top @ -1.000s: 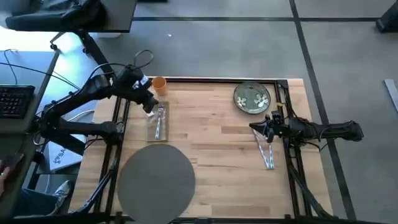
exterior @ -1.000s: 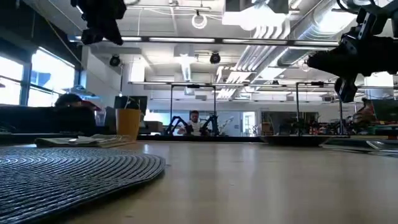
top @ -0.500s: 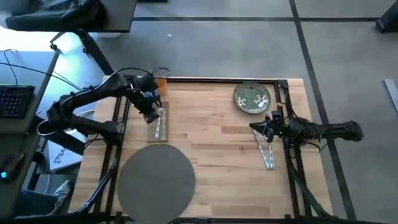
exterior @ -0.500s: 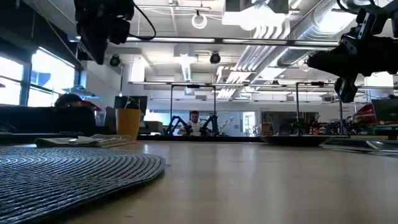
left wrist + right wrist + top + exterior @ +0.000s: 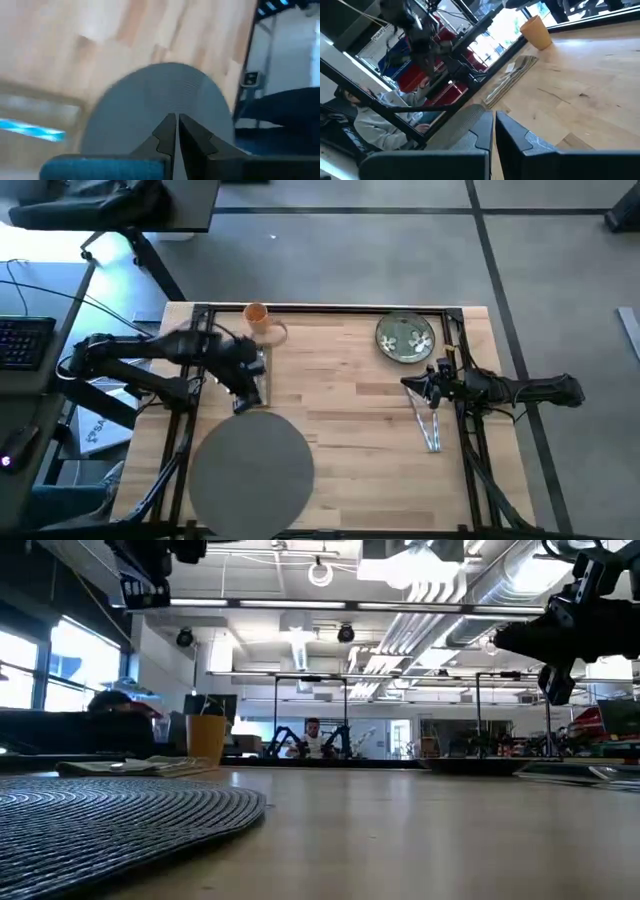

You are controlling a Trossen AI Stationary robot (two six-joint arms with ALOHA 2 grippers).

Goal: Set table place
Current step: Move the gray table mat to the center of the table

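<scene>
Since a moment ago, left tool (image 5: 244, 388) moves from the napkin (image 5: 255, 376) toward the placemat (image 5: 251, 470), fingers pressed together. Right tool (image 5: 418, 389), also closed, waits above the cutlery (image 5: 428, 428) on the desk (image 5: 345, 395).

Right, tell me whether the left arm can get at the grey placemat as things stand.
Probably yes. The left gripper, fingers closed and empty, hangs just beyond the placemat's far edge, above the napkin. Nothing lies on the mat or between them.
</scene>
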